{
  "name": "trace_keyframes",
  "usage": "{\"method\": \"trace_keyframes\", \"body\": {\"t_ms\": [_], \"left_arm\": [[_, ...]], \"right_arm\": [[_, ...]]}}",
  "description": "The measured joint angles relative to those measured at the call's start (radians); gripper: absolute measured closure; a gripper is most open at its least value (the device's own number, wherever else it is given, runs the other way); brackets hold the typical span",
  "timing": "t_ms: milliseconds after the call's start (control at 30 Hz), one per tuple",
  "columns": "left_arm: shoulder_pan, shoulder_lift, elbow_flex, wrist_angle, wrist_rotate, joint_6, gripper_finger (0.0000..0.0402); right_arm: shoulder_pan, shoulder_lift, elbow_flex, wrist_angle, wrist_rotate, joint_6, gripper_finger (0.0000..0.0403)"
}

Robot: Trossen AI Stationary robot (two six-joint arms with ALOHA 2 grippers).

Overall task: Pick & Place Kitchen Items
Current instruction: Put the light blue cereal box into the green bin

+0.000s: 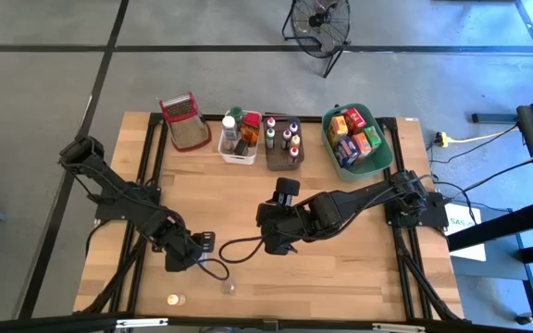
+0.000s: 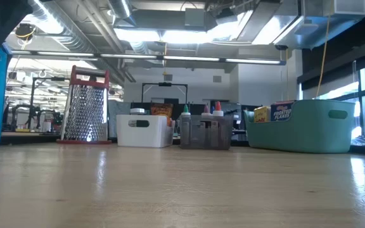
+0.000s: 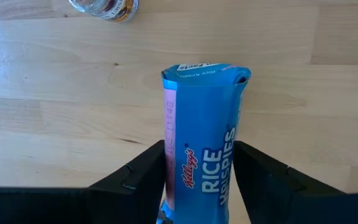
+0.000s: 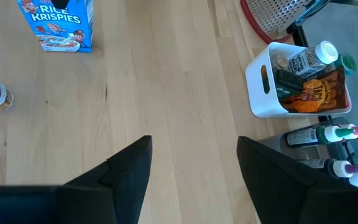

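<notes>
Seen from above, a wooden table point(image 1: 248, 213) is carrying two dark robot arms. The left gripper point(image 3: 199, 180) is sitting low near the front left of the table, its two fingers standing on either side of a blue Rice Krispies box point(image 3: 204, 149). The fingers are lying right beside the box's broad faces, but whether they are pressing it or only bracketing it cannot be told. The box's lower part is cut off in the left wrist view, and in the overhead view the arm is hiding it. In the low view only a sliver of it is showing at the edge.

A small clear jar point(image 1: 228, 288) is standing on the table near the box; its label is too small to read. A little round item point(image 1: 174, 300) near the front edge is also hard to identify.

The right gripper point(image 4: 194, 162) is hovering over bare wood at mid-table, fingers apart and holding nothing.

Along the back edge are standing a red-rimmed box grater point(image 1: 181, 118), a white bin point(image 1: 238, 153) of bottles and packets, a grey bin point(image 1: 285, 159) of squeeze bottles, and a green bin point(image 1: 383, 139) of small boxes.
</notes>
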Motion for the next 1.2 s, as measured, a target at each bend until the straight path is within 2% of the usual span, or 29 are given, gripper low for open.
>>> {"method": "trace_keyframes", "body": {"t_ms": [533, 667, 967, 1100, 1200], "left_arm": [[0.0, 0.0, 0.0, 0.0, -0.008, -0.002, 0.0262], [0.0, 0.0, 0.002, -0.004, -0.039, -0.018, 0.0263], [0.0, 0.0, 0.144, -0.137, -0.089, -0.067, 0.0263], [0.003, -0.001, 0.212, -0.187, -0.177, -0.115, 0.0263], [0.025, -0.001, 0.27, -0.211, -0.233, -0.204, 0.0263]], "right_arm": [[0.0, 0.0, 0.0, 0.009, 0.003, 0.0, 0.0165], [0.0, 0.0, 0.0, 0.008, 0.003, 0.0, 0.0165], [0.0, 0.0, 0.0, 0.028, 0.003, 0.0, 0.0165], [0.0, 0.0, 0.0, 0.034, -0.004, 0.0, 0.0165], [-0.001, 0.0, 0.0, 0.034, -0.048, 0.0, 0.0165]]}}
